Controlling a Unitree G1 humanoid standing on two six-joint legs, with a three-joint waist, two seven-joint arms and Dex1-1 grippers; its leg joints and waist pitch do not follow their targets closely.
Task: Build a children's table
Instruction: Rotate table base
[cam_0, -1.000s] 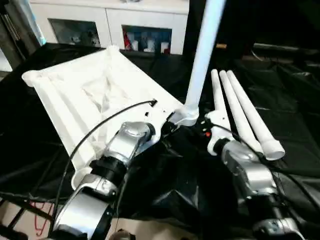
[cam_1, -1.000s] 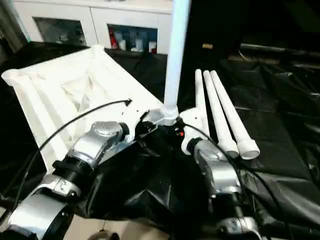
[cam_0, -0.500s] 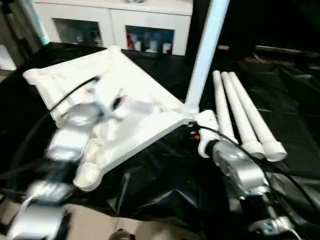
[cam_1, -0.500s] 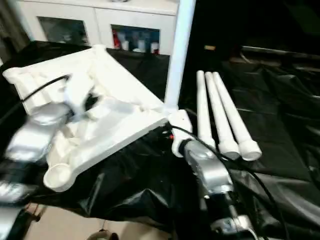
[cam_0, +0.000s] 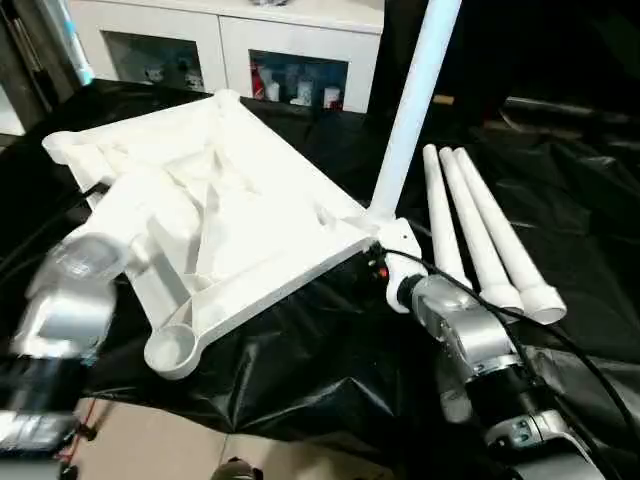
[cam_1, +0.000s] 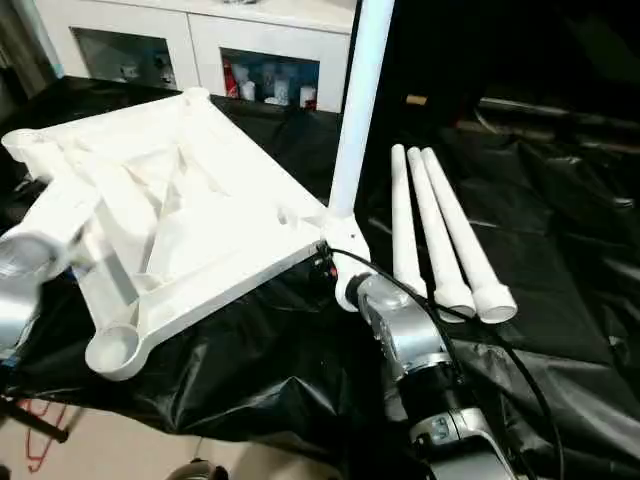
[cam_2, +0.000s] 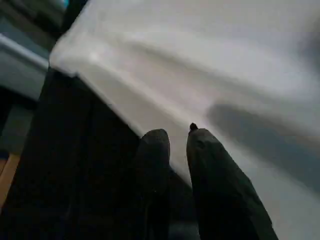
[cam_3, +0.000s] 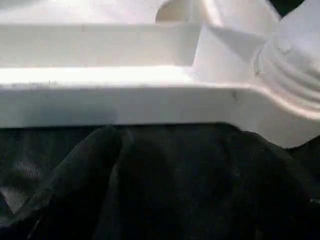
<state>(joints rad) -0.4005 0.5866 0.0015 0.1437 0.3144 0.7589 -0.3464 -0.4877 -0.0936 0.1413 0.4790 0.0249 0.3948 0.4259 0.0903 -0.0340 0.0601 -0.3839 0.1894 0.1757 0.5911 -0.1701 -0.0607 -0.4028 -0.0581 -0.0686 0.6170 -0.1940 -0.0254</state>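
The white cabinet (cam_0: 250, 50) beyond the far edge has glass doors, and behind them stand small red and white items too small to identify.

The children's table top (cam_0: 215, 220) lies upside down on black plastic sheeting (cam_0: 330, 370) that covers the counter, wrinkled and glossy, draping over the near edge. The top is smooth white plastic, its underside crossed by raised ribs, with rounded lobed corners that each carry a round socket; the empty socket (cam_0: 170, 352) at the near corner reaches toward the counter's near edge. One leg (cam_0: 415, 90), long, round and tapered, stands upright in the corner socket nearest the counter's middle. Three loose legs (cam_0: 480, 230) lie side by side, touching, on the sheeting toward the right edge, their wider open ends toward the near edge.

The right pincer (cam_0: 385, 262) sits at the corner that holds the upright leg, just beside its threaded base (cam_3: 295, 75); its fingers stand wide apart and grip nothing that can be seen. The left pincer (cam_2: 177, 142) hovers by the top's left rim, its two black fingers (cam_2: 155, 150) close together with a narrow gap, nothing between them.

Bare sheeting lies open between the top and the near edge, and beyond the loose legs toward the right.
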